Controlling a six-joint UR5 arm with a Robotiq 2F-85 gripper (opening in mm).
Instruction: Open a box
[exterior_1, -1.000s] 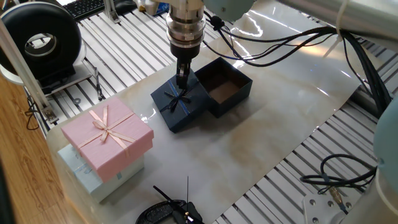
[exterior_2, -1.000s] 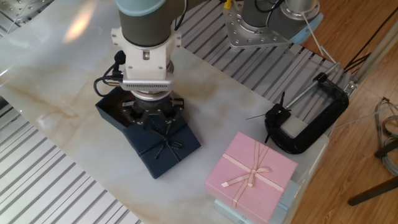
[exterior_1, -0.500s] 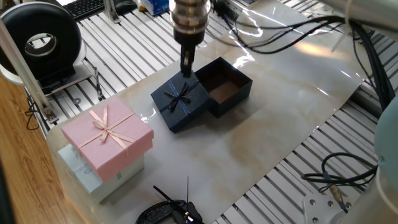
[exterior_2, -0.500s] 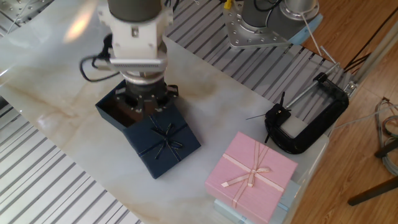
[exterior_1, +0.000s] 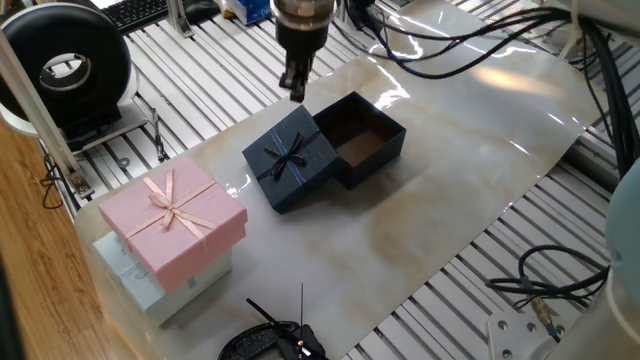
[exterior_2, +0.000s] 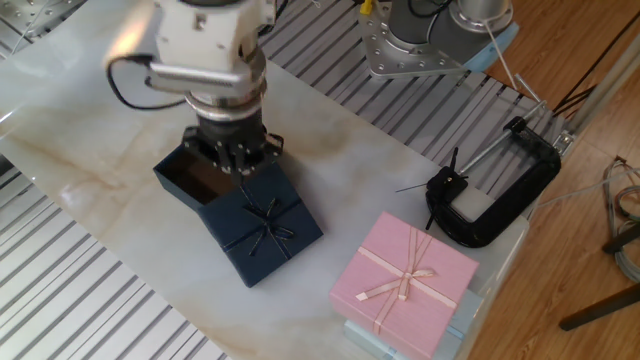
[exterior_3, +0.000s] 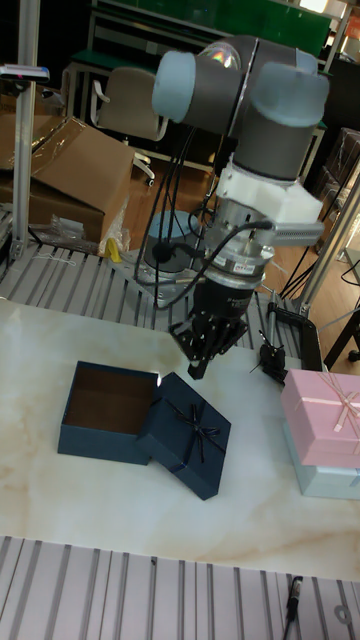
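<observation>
The box stands open in the middle of the table, its dark navy base showing a brown inside. Its lid, with a dark ribbon bow, lies tilted against the base's side. My gripper hangs above the lid's far edge, apart from it. In the tall fixed view the gripper tapers to a point, its fingers together with nothing between them. From the other side the gripper hides part of the base.
A pink box with a pink bow sits on a pale mint-white box at the table's corner. A black clamp lies beside them. A black reel stands off the mat, and cables trail across the slats.
The gripper has risen off the lid's bow nearly straight up. The lid stays leaning against the base.
</observation>
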